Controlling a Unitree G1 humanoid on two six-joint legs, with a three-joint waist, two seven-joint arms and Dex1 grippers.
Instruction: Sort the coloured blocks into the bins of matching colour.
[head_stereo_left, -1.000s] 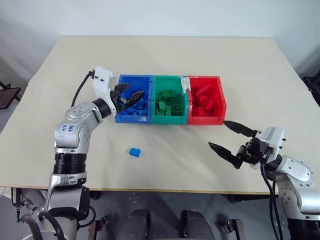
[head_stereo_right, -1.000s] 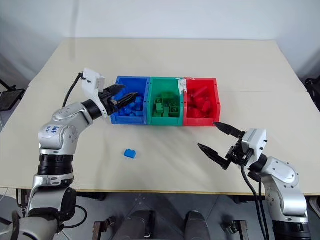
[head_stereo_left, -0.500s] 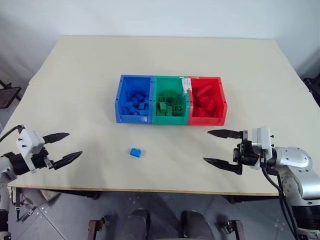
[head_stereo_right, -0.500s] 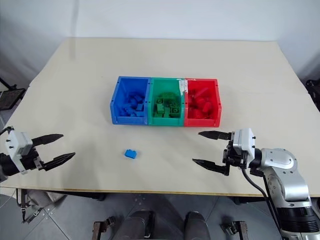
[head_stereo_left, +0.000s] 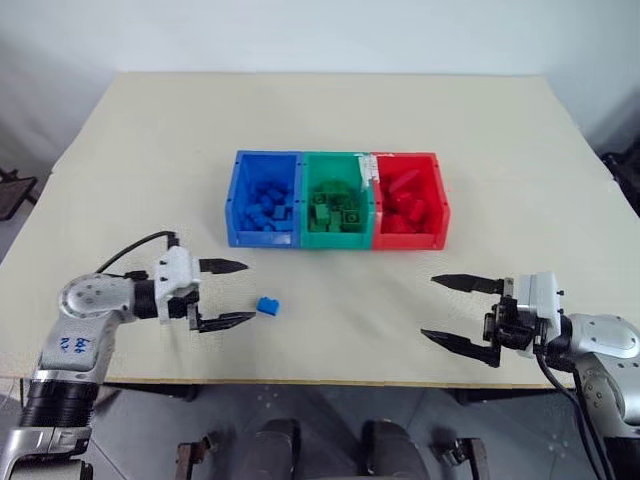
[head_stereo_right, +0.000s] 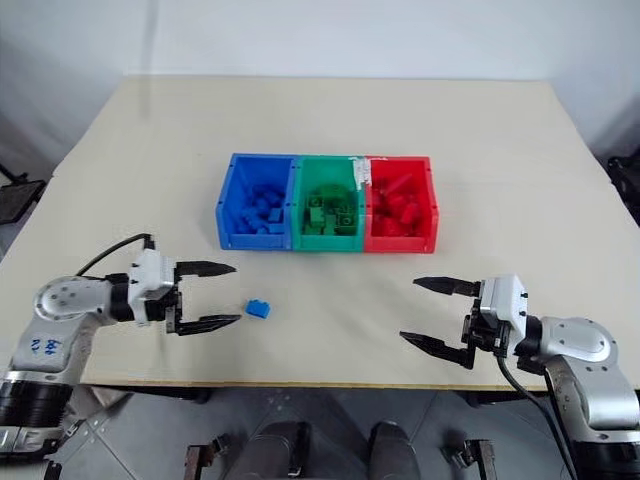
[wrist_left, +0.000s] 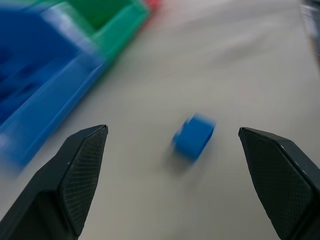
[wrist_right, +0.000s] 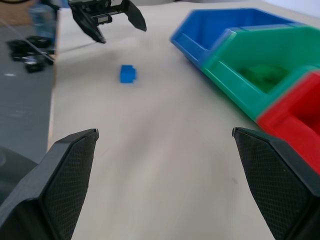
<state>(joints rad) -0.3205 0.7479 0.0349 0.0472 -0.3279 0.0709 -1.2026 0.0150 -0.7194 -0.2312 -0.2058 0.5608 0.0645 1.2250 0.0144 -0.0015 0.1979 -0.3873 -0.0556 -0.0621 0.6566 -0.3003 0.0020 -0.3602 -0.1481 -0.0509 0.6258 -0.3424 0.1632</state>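
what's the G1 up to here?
Sorting blocks by colour. The blue, green and red bins hold matching blocks. One blue block lies loose on the table. The left gripper is open, aimed at it, not touching. The right gripper is open and empty, off to the side.

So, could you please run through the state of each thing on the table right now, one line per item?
left gripper: open, empty, level beside the loose blue block.
right gripper: open, empty, above the table's near edge.
loose blue block: on the table, outside the bins.
blue bin: holds blue blocks.
green bin: holds green blocks, white tape on its rim.
red bin: holds red blocks.
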